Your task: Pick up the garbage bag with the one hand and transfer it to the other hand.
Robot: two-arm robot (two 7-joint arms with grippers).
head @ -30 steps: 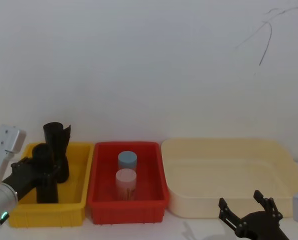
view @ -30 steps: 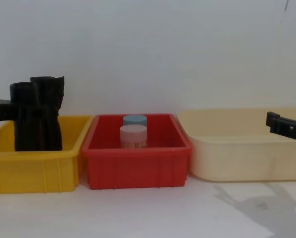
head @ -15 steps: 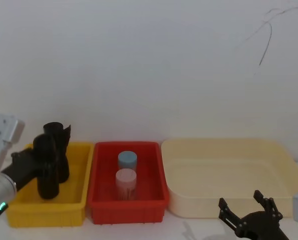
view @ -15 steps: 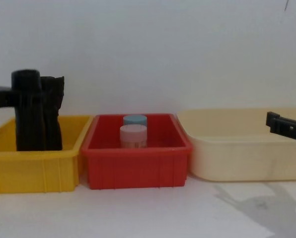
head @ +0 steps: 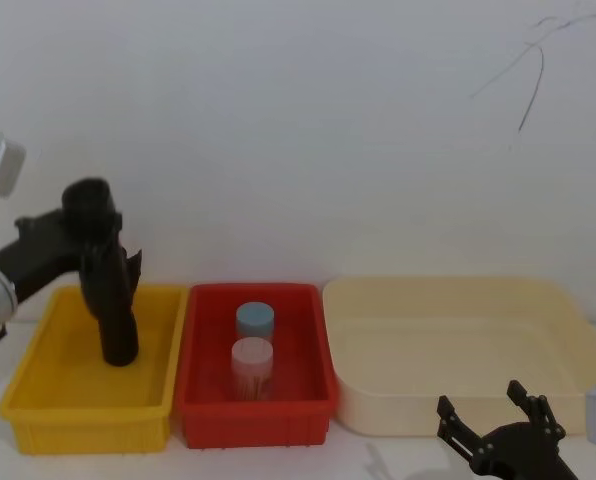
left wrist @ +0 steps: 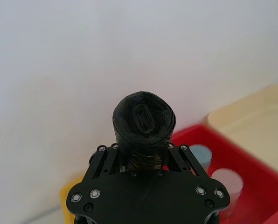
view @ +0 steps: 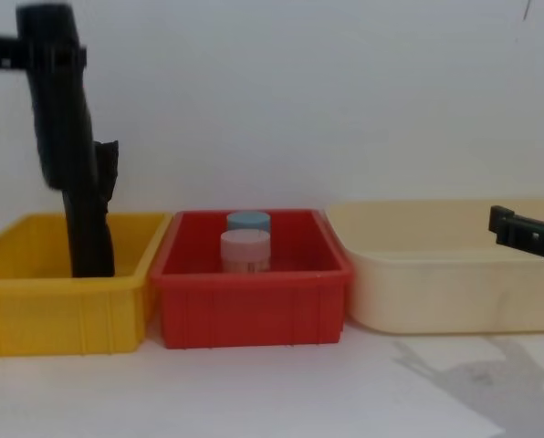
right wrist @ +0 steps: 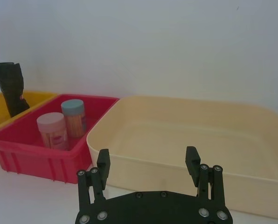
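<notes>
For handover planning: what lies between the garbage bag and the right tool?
Head view: the red bin with two jars and part of the cream tray separate the garbage bag, in the left tool, from the right tool.

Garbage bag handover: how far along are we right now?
Done: the left end effector is shut on the garbage bag, which hangs above the yellow bin. In hand: the bag is held roughly upright on the robot's left. Left: the right end effector sits open, low before the cream tub, apart from the bag; the transfer is not yet done.
</notes>
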